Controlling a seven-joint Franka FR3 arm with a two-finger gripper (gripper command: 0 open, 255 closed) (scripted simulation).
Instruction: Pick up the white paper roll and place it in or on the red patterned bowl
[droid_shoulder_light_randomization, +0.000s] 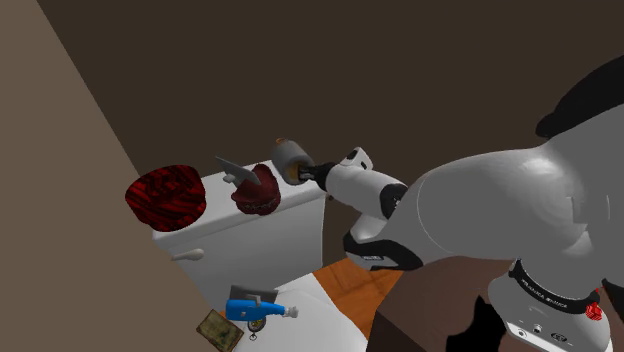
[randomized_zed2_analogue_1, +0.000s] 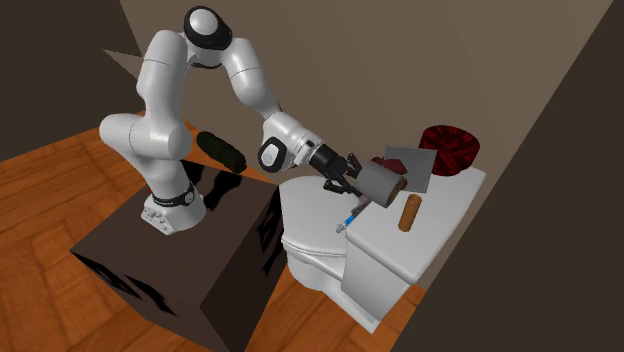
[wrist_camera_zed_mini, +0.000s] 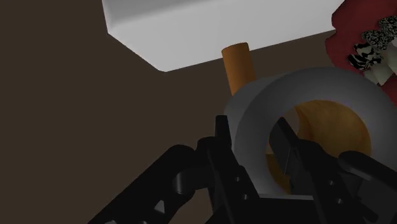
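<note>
The paper roll (droid_shoulder_light_randomization: 291, 160) is drawn grey with a brown core, and it hangs in the air over the white toilet tank (droid_shoulder_light_randomization: 290, 215). My gripper (droid_shoulder_light_randomization: 306, 173) is shut on it. In the wrist view one finger (wrist_camera_zed_mini: 286, 143) goes through the core of the roll (wrist_camera_zed_mini: 254, 105) and the other presses its outer wall. The red patterned bowl (droid_shoulder_light_randomization: 165, 197) stands at the tank's end at the shoulder view's left, well apart from the roll. In the second exterior view the bowl (randomized_zed2_analogue_1: 450, 145) is beyond the roll (randomized_zed2_analogue_1: 380, 184) and my gripper (randomized_zed2_analogue_1: 347, 179).
A dark red lumpy object (droid_shoulder_light_randomization: 257, 190) with a grey blade (droid_shoulder_light_randomization: 234, 170) lies on the tank between roll and bowl. A brown cylinder (randomized_zed2_analogue_1: 410, 212) stands upright on the tank lid. A blue bottle (droid_shoulder_light_randomization: 255, 310) lies on the toilet lid. A wall runs behind the tank.
</note>
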